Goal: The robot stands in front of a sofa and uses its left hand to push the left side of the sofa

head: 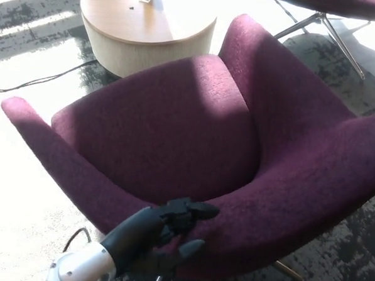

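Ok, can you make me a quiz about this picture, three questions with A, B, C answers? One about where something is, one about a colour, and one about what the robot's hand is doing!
1. Where is the round wooden table?
A. Behind the chair
B. On the chair's seat
C. Under the robot's arm

2. What colour is the fabric armchair?
A. Green
B. Dark purple
C. Yellow

3. What is the robot's black left hand doing?
A. Holding a cup
B. Resting on the table
C. Pressing on the chair's front edge

Answers:
1. A, the table stands past the chair's far side.
2. B, its whole cover is dark purple.
3. C, its fingers lie against the chair's front rim and it holds nothing.
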